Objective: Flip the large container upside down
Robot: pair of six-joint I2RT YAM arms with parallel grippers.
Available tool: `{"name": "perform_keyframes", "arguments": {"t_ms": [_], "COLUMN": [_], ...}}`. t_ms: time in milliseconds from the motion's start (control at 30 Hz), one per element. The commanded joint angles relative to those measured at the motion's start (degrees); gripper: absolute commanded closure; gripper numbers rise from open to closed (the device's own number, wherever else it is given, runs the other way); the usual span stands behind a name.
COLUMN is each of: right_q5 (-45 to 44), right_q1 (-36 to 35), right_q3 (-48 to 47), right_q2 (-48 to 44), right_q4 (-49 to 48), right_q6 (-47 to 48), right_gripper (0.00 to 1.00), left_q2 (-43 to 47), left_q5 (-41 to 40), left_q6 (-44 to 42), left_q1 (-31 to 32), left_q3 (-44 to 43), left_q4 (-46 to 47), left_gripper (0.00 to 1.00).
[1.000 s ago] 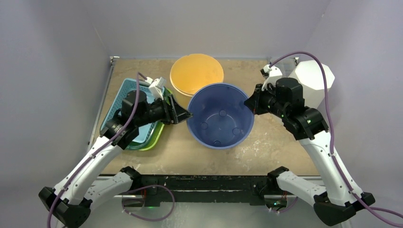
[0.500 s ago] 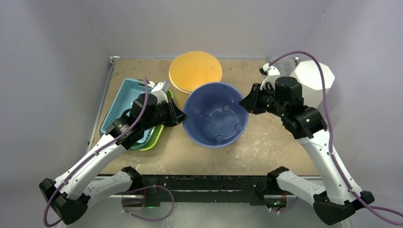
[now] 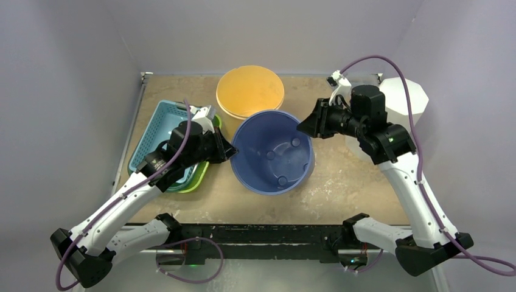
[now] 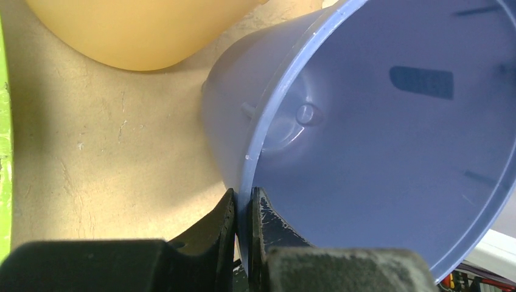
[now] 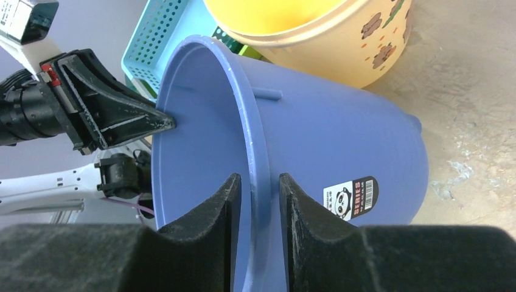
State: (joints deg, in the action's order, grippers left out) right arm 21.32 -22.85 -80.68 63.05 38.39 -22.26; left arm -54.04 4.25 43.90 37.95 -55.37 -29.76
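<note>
Table point(image 3: 359, 182): left gripper point(image 4: 243, 204) pinches blue bucket point(image 3: 274, 155) rim.

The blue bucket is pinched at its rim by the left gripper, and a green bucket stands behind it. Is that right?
Not quite. The left gripper does pinch the blue bucket at its rim, but an orange bucket, not a green one, stands behind it; the top view shows this.

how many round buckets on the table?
2: blue bucket mid-table, tilted; yellow bucket right behind it. The white faceted object far right may be another container.
</note>
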Motion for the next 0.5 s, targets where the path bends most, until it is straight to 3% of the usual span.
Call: {"name": "perform_keyframes", "arguments": {"t_ms": [0,367,467], "right_q5": [4.7,3.5,4.5], "right_q1": [0.1,0.7,0.7], "right_q3": [-2.0,-5.6,-4.5], "right_q2": [-0.7,1.2,0.6], "right_q4": [2.3,10.2,9.9], "right_q6": [-0.4,2.6,2.1], "right_gripper": [0.69,0.64,0.71], "left_q2": [1.4,1.8,2.2], "left_q5": [-0.6,-1.3,-1.7], "left_q6": [0.5,0.8,1.1], "left_q1": [0.2,0.3,0.3], "left_q3": [0.2,0.8,1.1], "left_q4": [2.6,2.1,2.2], "left_gripper": [1.00,1.00,1.00]}}
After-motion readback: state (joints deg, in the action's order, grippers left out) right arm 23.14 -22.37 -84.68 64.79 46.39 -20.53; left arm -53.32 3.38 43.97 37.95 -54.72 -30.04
